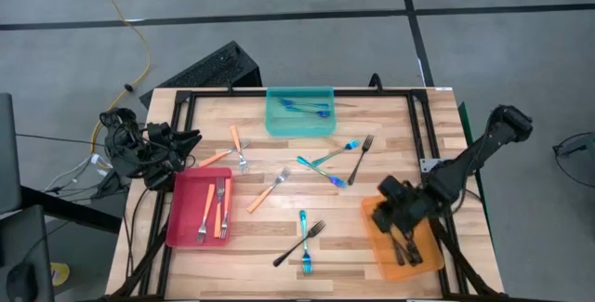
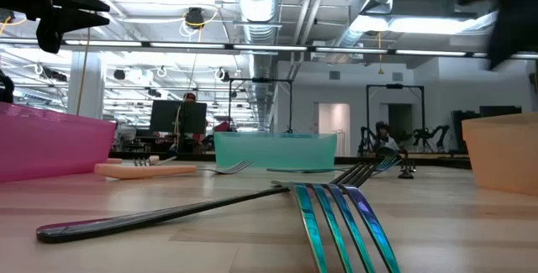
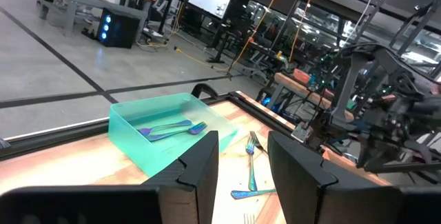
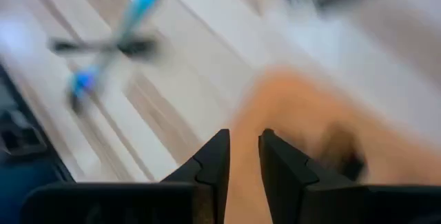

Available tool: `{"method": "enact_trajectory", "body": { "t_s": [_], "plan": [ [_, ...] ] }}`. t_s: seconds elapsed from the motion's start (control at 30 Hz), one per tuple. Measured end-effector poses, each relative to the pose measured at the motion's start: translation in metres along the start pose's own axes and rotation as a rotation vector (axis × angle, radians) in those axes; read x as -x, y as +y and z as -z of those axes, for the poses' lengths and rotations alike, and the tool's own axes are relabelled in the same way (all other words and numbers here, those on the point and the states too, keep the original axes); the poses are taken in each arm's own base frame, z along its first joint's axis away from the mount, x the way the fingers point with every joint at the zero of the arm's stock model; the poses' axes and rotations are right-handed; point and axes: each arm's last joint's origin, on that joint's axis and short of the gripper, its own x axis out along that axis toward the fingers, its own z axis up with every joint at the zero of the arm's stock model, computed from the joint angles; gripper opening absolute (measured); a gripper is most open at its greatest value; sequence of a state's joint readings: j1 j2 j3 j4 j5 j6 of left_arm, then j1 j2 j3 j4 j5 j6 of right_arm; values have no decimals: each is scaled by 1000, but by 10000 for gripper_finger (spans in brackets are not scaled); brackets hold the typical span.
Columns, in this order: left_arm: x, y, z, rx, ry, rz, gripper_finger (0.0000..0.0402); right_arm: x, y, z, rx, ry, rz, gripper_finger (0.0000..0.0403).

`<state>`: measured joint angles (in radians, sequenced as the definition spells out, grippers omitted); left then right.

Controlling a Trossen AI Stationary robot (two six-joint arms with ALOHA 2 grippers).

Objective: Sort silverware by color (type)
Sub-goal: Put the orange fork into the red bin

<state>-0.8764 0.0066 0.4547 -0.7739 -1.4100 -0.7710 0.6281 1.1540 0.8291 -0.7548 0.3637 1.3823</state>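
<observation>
While the left arm waits folded at the surface's (image 1: pixel 279 246) left edge, its left gripper (image 3: pixel 242 162) points across the boards, fingers (image 3: pixel 203 165) spread with a clear gap and nothing between them

Red tray (image 1: pixel 182 216), front left: three orange-handled forks (image 1: pixel 215 211) lie inside. Just behind it, two more orange-handled forks (image 1: pixel 234 148) lie crossed on bare wood; another orange fork (image 1: pixel 268 190) lies loose near the middle

Teal tray (image 1: pixel 299 124) at the far edge, centre: blue forks (image 1: pixel 307 107) lie inside, two by the left wrist view

Front centre: one blue fork (image 1: pixel 304 242) crossed by a dark fork (image 1: pixel 298 243), touching. Low view has these closest to the lens

Right of centre: two blue forks (image 1: pixel 325 165) crossing, and one dark fork (image 1: pixel 361 159) just beside them

Orange tray (image 1: pixel 376 246), front right: dark forks (image 1: pixel 403 246) lie in it, count unclear, partly hidden by the arm. Right gripper (image 4: pixel 243 156) hangs over this tray; fingers (image 4: pixel 215 156) stand slightly parted, a narrow gap, nothing visible pinched. Right wrist view is motion-blurred, so contact with the forks below cannot be told
</observation>
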Motion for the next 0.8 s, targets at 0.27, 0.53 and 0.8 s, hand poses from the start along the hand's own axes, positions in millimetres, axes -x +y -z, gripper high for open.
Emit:
{"method": "enact_trajectory", "body": {
  "t_s": [0.27, 0.53, 0.8],
  "plan": [
    [0, 0, 0, 0, -2, -2, 112, -23, 19, -66, 285, -306, -148, 102],
    [0, 0, 0, 0, -3, -3, 112, -50, 30, -122, 475, -615, -195, 103],
    [0, 0, 0, -1, 0, 0, 112, -95, 35, -173, 423, -697, -113, 133]
  ]
}}
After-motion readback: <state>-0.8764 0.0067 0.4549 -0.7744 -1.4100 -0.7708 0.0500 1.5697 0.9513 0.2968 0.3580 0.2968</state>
